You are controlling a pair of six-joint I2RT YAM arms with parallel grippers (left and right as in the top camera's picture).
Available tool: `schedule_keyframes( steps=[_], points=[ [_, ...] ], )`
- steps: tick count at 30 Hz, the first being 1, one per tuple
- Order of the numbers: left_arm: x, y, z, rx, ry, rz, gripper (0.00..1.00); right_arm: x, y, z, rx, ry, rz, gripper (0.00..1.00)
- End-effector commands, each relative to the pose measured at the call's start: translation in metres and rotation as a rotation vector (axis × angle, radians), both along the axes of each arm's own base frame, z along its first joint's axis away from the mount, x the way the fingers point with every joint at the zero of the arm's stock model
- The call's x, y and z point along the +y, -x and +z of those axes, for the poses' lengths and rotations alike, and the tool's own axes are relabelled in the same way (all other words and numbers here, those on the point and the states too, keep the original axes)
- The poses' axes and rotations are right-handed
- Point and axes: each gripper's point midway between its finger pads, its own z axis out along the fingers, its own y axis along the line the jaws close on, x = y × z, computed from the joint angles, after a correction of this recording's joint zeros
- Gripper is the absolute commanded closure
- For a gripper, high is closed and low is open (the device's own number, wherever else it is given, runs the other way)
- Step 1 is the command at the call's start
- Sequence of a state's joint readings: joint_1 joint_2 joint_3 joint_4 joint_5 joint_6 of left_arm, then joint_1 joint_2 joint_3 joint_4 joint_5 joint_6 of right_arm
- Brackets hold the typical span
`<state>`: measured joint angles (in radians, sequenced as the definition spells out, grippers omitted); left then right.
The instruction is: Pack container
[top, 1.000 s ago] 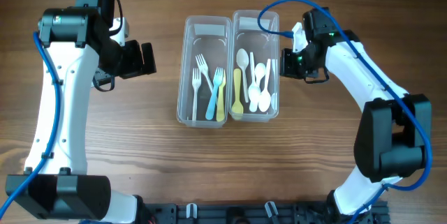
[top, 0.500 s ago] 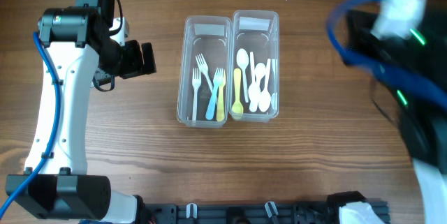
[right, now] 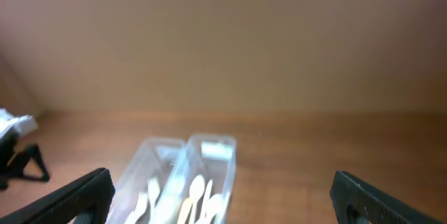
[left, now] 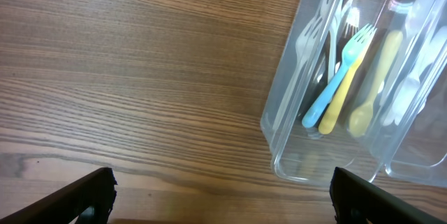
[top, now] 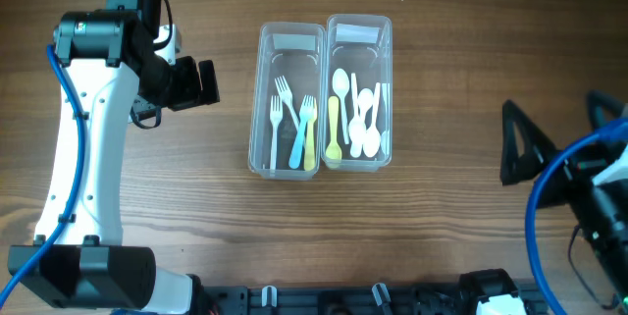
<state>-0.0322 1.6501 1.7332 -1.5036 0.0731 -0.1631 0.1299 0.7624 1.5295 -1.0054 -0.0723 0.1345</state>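
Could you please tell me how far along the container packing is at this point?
Looks done: the forks lie in the left container and the spoons in the right container, with no loose cutlery visible on the table. In hand: nothing; the left gripper and right gripper are both open and empty, off to the sides. Left: probably little; no lid is in view, so I cannot tell about closing.

Open table lies on every side of the two touching containers; cutlery covers their floors.

R fingers off spoon container, now far right.
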Motion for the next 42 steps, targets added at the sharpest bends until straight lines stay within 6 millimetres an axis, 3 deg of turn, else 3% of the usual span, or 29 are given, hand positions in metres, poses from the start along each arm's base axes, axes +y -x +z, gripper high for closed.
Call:
schedule_keyframes(
  steps=[1,6,11,15,18,23,29,37,42],
  points=[
    [0.002,0.002,0.004,-0.013,-0.002,0.007,0.00,0.009,0.001,-0.017,0.082,-0.081,0.028,0.00],
    [0.002,0.002,0.004,-0.013,-0.002,0.007,0.00,0.001,-0.001,-0.017,0.077,-0.051,-0.013,0.00],
    [0.002,0.001,0.004,-0.014,-0.002,0.007,0.00,0.002,-0.004,-0.005,-0.003,0.063,0.025,0.00],
    [0.002,0.002,0.004,-0.013,-0.002,0.007,0.00,0.003,-0.010,-0.013,-0.005,0.139,0.045,0.00],
    [0.002,0.002,0.004,-0.013,-0.002,0.007,0.00,0.004,-0.020,-0.031,0.001,0.199,0.062,0.00],
    [0.002,0.001,0.004,-0.014,-0.002,0.007,0.00,0.006,-0.034,-0.086,0.007,0.202,0.063,0.00],
    [0.002,0.002,0.004,-0.013,-0.002,0.007,0.00,0.008,-0.035,-0.147,-0.050,0.185,0.076,0.00],
    [0.002,0.002,0.004,-0.013,-0.002,0.007,0.00,0.001,-0.026,-0.202,-0.070,0.185,0.049,0.00],
    [0.002,0.001,0.004,-0.014,-0.002,0.007,0.00,-0.003,-0.021,-0.226,-0.106,0.184,0.030,0.00]
  ],
)
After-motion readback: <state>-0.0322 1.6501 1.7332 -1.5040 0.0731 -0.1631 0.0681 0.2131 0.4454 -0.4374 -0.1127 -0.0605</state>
